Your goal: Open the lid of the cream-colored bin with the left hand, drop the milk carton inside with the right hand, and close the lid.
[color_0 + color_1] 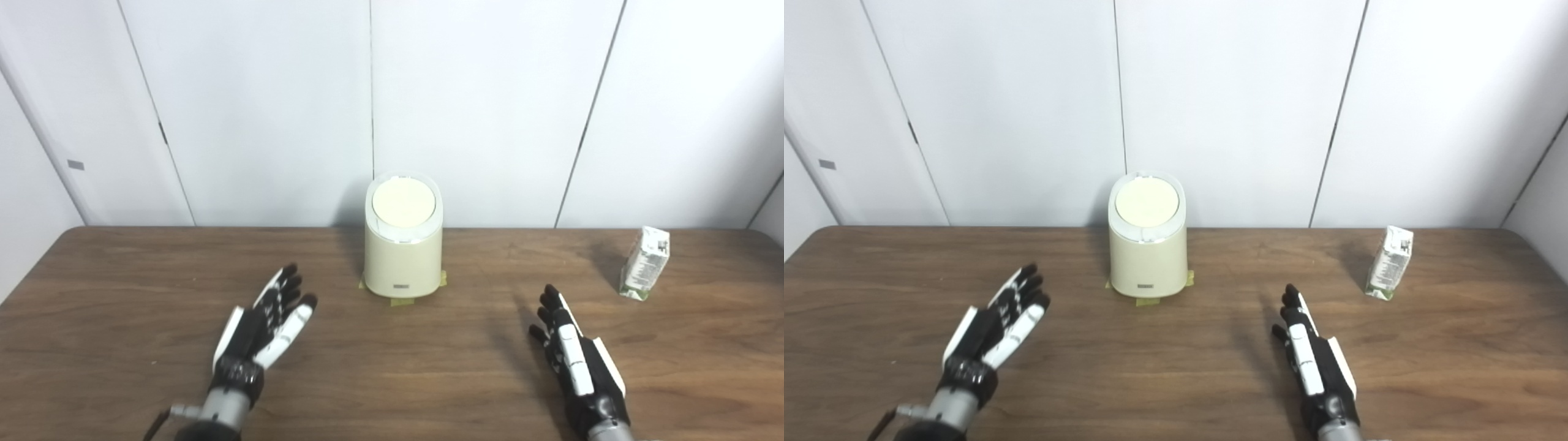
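Observation:
The cream-colored bin stands upright at the back middle of the table, its round lid shut flat on top. A small white and green milk carton stands upright at the back right. My left hand hovers low over the table, in front and to the left of the bin, fingers stretched apart and holding nothing. On the other side my right hand is open too, edge-on, between the bin and the carton but nearer the front, apart from both.
Yellow tape tabs stick out under the bin's base. The brown wooden table ends at white wall panels close behind the bin.

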